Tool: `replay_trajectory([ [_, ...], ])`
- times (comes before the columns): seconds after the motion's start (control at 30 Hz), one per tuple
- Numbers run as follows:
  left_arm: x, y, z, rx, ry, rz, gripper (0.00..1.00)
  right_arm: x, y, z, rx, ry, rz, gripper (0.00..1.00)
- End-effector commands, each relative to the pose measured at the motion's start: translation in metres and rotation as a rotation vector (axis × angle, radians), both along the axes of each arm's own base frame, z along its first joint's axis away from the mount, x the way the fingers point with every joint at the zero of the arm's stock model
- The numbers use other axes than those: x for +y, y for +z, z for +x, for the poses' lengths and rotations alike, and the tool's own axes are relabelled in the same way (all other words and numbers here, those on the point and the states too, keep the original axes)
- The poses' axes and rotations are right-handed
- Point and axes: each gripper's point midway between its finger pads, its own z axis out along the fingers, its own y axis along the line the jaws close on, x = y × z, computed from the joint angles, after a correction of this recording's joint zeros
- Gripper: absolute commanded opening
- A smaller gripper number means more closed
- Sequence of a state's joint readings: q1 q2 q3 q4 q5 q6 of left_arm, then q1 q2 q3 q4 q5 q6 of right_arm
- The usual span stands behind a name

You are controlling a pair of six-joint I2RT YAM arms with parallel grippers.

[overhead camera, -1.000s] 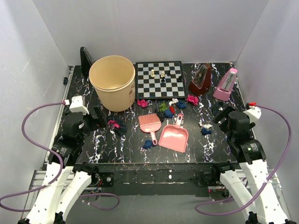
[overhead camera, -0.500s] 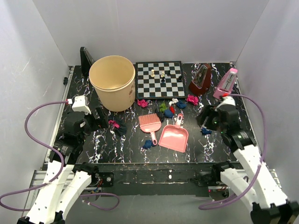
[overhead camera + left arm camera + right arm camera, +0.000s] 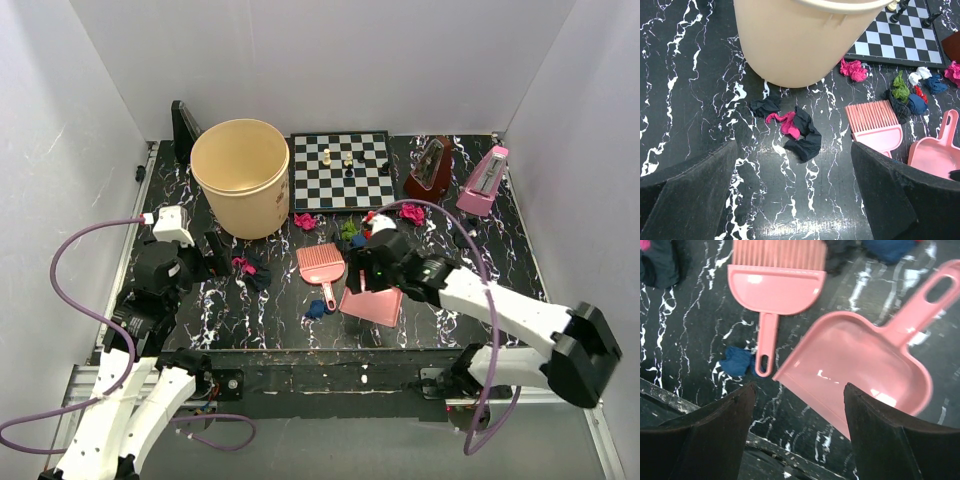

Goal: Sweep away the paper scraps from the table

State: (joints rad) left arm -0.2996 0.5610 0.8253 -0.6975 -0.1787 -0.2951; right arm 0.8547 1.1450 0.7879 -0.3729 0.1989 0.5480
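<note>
Paper scraps (image 3: 792,131) lie scattered on the table (image 3: 250,320) around the pink dustpan (image 3: 860,370). A magenta-and-black clump sits well to its left, near the cream bucket (image 3: 240,175). A blue wad (image 3: 737,361) rests just left of its mouth, beside the brush (image 3: 775,282) handle, and a mixed cluster lies beyond its handle. The right gripper (image 3: 799,440) hovers over the dustpan, jaws spread wide and empty; contact is unclear. The left gripper (image 3: 795,200), likewise spread and empty, hangs far left of the dustpan.
</note>
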Motion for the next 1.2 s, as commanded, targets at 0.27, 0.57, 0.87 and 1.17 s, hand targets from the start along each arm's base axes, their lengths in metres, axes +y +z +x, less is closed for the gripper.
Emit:
replay_trajectory([
  [0.27, -0.003, 0.004, -0.001, -0.028, -0.026, -0.001, 0.98, 0.083, -0.017, 0.032, 0.025, 0.038, -0.121, 0.75],
  [0.57, -0.001, 0.005, -0.001, -0.035, -0.018, 0.003, 0.98, 0.102, -0.065, 0.030, 0.135, 0.037, -0.188, 0.63],
  [0.87, -0.005, 0.001, 0.002, -0.018, -0.033, 0.004, 0.98, 0.104, -0.079, 0.028, 0.158, 0.047, -0.206, 0.57],
  [1.17, -0.049, -0.028, 0.012, 0.162, -0.158, -0.134, 0.98, 0.087, -0.039, 0.039, 0.054, -0.013, -0.189, 0.67],
])
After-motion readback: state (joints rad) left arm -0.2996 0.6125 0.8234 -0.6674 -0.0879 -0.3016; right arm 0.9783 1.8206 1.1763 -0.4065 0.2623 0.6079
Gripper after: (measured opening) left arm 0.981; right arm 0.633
